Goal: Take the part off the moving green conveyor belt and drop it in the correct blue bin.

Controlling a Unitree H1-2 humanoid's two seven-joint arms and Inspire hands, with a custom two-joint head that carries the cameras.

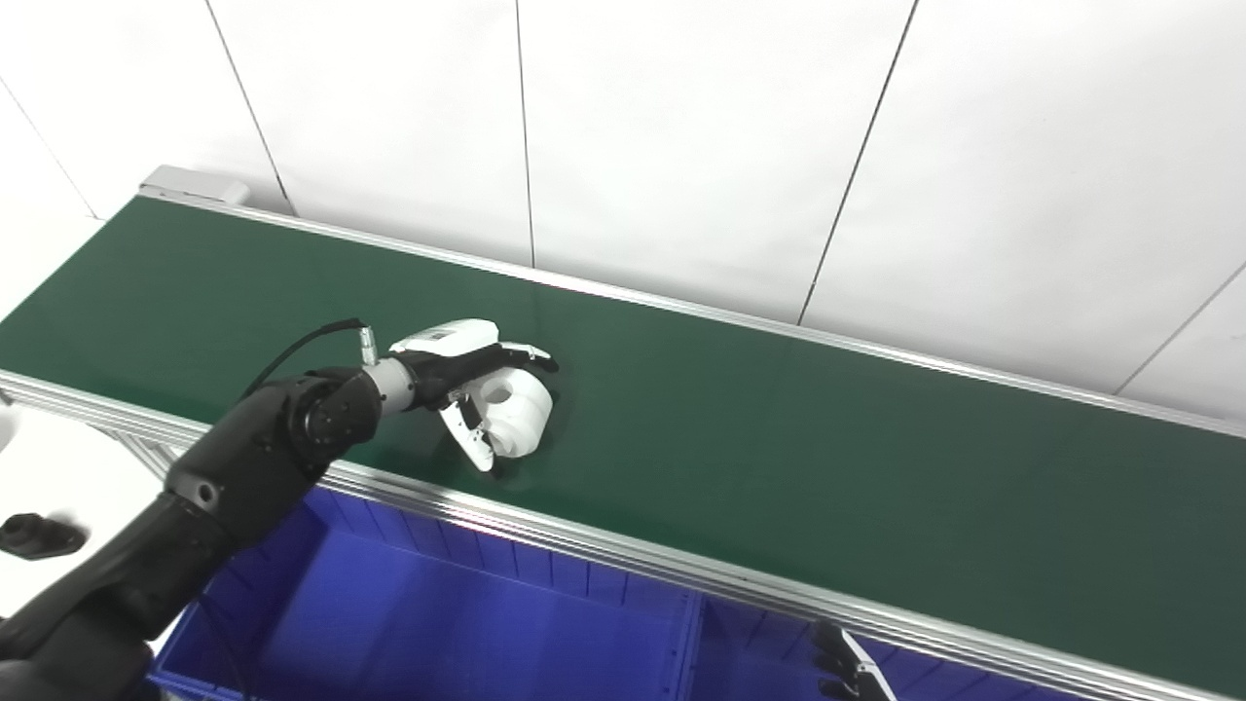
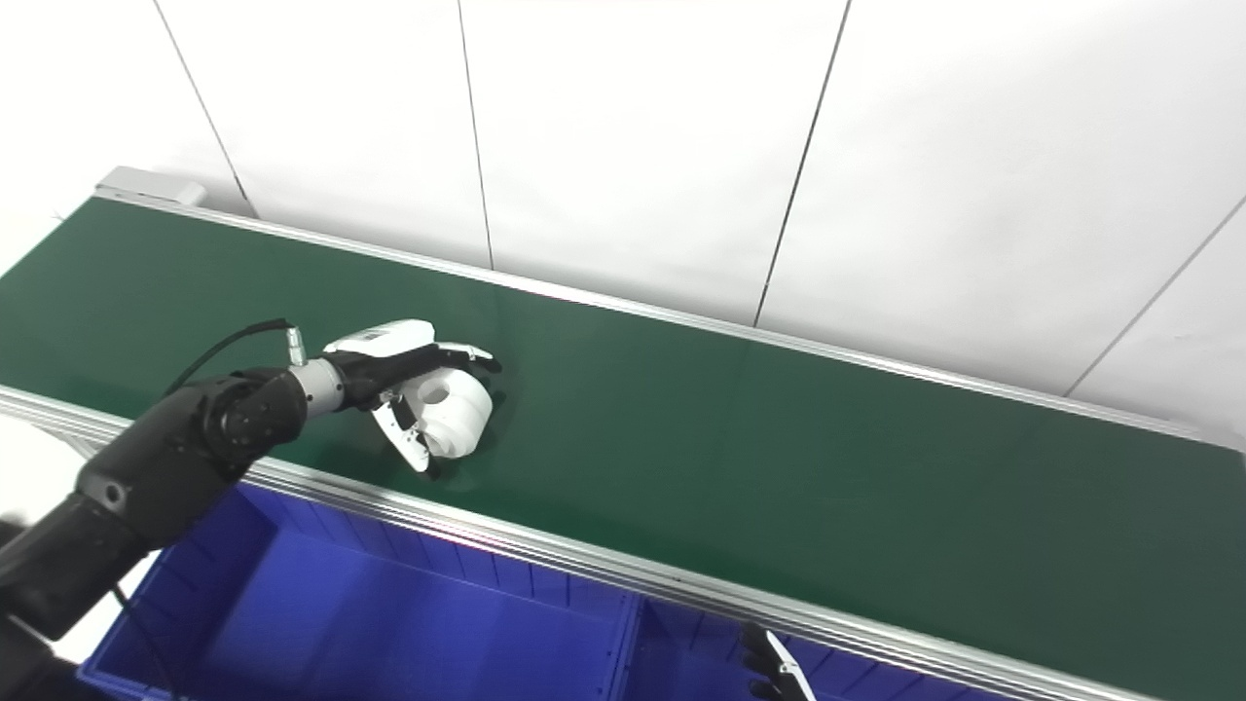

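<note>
Nearest the camera, at about 6 o'clock, sits the blue bin (image 1: pixel 467 623), its ribbed walls and a divider at its right showing below the belt's frame. A second blue compartment (image 1: pixel 750 652) lies past that divider toward 5 o'clock. Over it only the fingertips of the right hand (image 1: pixel 849 672) rise from the bottom edge; too little of it shows to tell whether its fingers are spread or closed.

At 8 o'clock a small black object (image 1: pixel 37 535) lies on the white surface (image 1: pixel 68 477) left of the bin, partly blurred.

The left arm (image 1: pixel 234 467) comes in from 7 o'clock and reaches over the aluminium rail (image 1: pixel 604 540) that edges the near side of the green conveyor belt (image 1: pixel 827 438). The left hand (image 1: pixel 467 375) is over the belt at about 9 o'clock from the centre, its fingers curled around the white part (image 1: pixel 511 404), a rounded piece with a round hole in its upper face. Fingers lie across the top of the part and the thumb comes under its near side, so the hand has it in its grasp. The part sits at belt level, near the near edge; whether it touches the belt cannot be told.

Beyond, the far rail (image 1: pixel 681 307) runs from 10 o'clock to 3 o'clock, and behind it stands the white panelled wall (image 1: pixel 681 146).
</note>
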